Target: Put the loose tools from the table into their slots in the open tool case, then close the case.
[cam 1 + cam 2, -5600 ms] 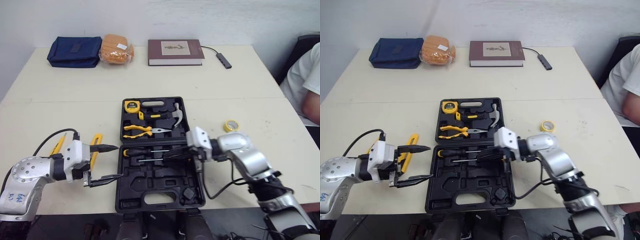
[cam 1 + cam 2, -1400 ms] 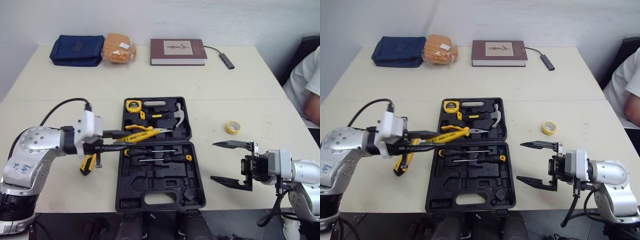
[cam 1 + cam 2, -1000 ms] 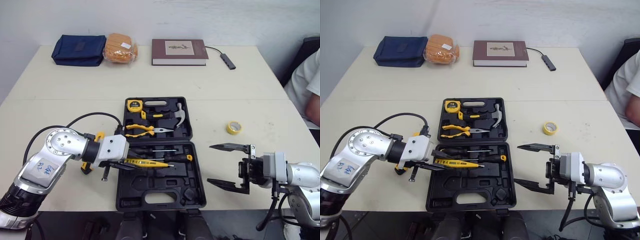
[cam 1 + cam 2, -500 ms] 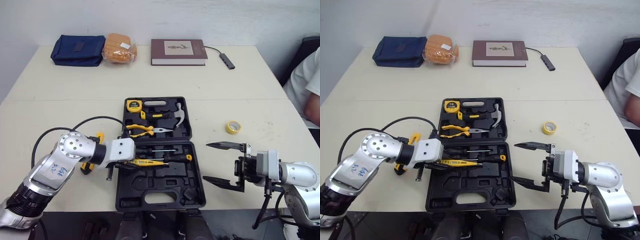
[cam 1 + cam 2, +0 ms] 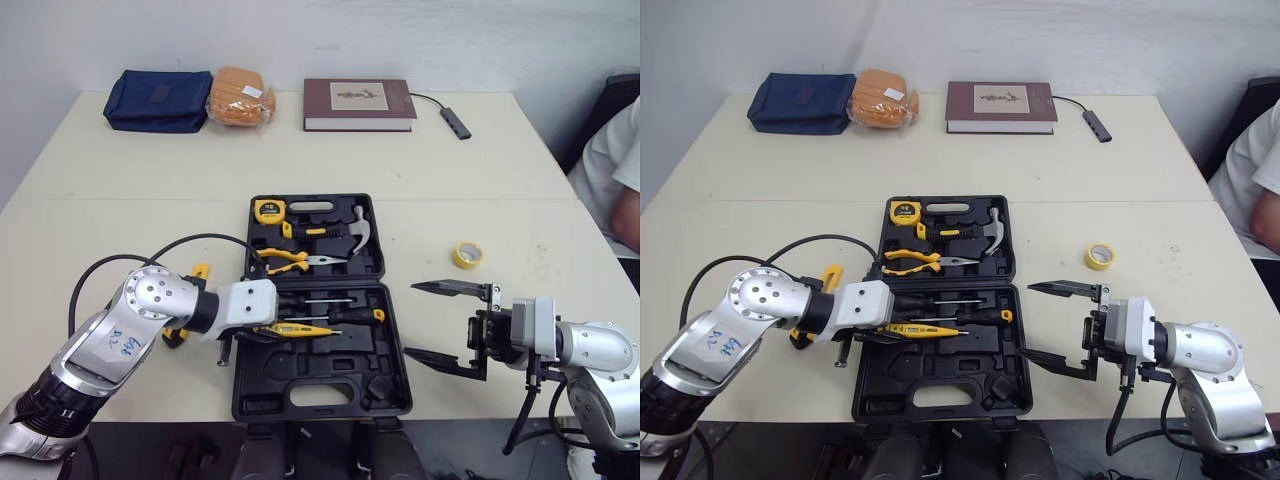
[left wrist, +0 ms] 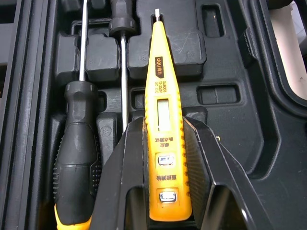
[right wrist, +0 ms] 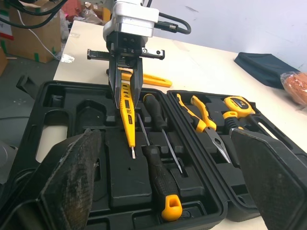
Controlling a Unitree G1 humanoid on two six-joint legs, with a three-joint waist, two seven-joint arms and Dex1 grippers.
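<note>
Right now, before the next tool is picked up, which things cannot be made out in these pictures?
- Yellow tool on the table: head views, mostly hidden behind the left arm, so its kind is unclear.
- Tester pen: left wrist view, the left gripper grips its sides. Whether it is seated in its slot or hovering cannot be told.
- Person: head views, cut off by the right edge.
- Book: cover text too small to read.

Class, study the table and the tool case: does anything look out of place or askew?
Yes. A yellow tape roll lies loose on the table right of the tool case, and a yellow-handled tool lies left of it. The left gripper holds a yellow tester pen above the case.
</note>
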